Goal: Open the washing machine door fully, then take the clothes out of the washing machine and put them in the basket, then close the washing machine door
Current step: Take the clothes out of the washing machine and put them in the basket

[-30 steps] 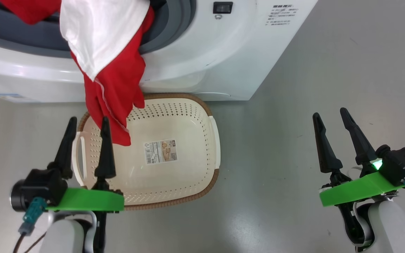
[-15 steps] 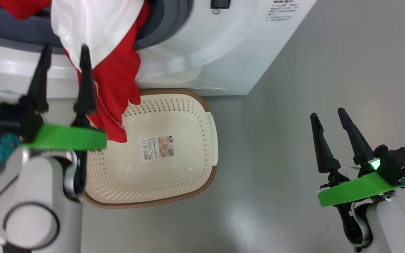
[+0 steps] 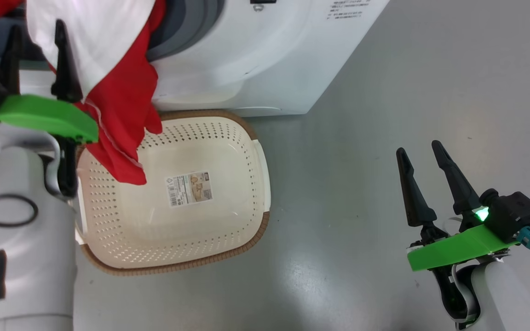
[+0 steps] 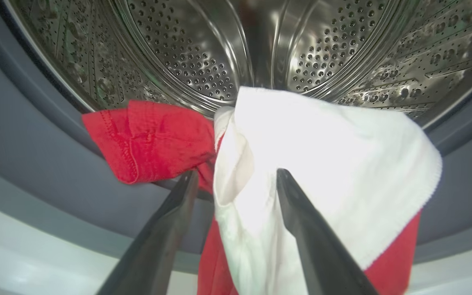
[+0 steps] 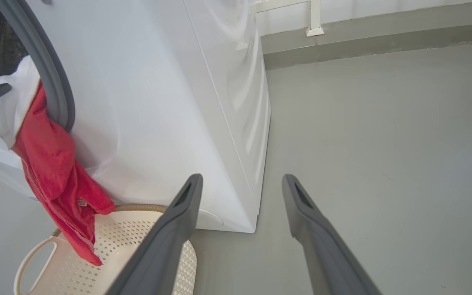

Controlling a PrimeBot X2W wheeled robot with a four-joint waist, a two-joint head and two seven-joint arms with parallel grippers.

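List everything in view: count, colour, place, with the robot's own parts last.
washing machine: one, white, behind the basket
drum: one, perforated steel, inside the machine
rubber ring: one, grey, around the drum mouth
clothes: one bundle, red and white, hanging from the drum mouth down over the basket
basket: one, cream with brown rim, on the floor before the machine
paper label: one, on the basket's bottom
floor: grey
left tool: one, dark fingers, open, at the clothes' white fold
right tool: one, dark fingers, open, over floor right of the basket
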